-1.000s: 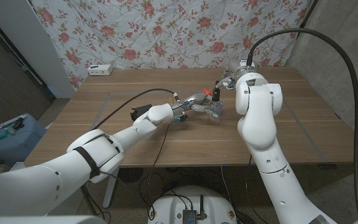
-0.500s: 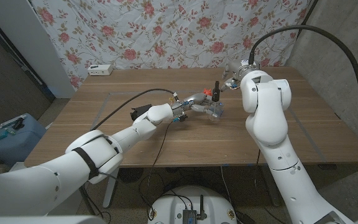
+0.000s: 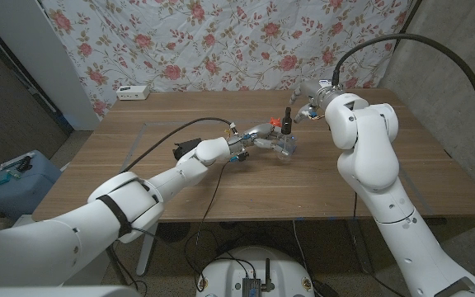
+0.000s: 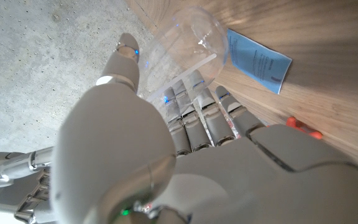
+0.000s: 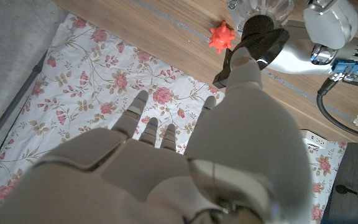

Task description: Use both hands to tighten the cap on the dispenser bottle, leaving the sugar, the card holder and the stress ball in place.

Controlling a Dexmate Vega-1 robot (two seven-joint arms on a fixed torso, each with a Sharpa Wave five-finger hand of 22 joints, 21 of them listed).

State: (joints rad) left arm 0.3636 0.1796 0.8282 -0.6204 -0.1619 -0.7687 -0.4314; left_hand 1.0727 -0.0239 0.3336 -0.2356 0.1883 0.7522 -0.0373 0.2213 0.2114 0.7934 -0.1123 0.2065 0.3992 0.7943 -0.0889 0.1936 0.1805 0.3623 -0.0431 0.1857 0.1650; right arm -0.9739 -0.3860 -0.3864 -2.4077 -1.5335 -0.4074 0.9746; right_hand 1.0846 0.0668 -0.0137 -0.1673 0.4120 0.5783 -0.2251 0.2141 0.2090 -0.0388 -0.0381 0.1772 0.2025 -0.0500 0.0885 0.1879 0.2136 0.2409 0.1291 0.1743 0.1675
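Observation:
The clear dispenser bottle (image 3: 286,146) stands mid-table with its black pump cap (image 3: 287,116) on top. My left hand (image 3: 252,140) grips the bottle's body from its left side; in the left wrist view its fingers (image 4: 197,115) wrap the clear bottle (image 4: 188,43). My right hand (image 3: 307,107) hovers just right of the cap, fingers spread. In the right wrist view its thumb tip (image 5: 241,62) sits near the black cap (image 5: 261,31). The red spiky stress ball (image 5: 221,35) lies just behind the bottle. A blue packet (image 4: 257,60) lies beside the bottle.
A white power strip (image 3: 133,92) sits at the table's far left edge. Cables trail from my left wrist (image 3: 184,150) across the table. A flowered cloth (image 3: 221,41) hangs behind the table. A blue box (image 3: 15,175) stands on the floor at left.
My right arm's elbow has swung out to the right while its hand stayed near the cap. The left hand and the bottle have not moved.

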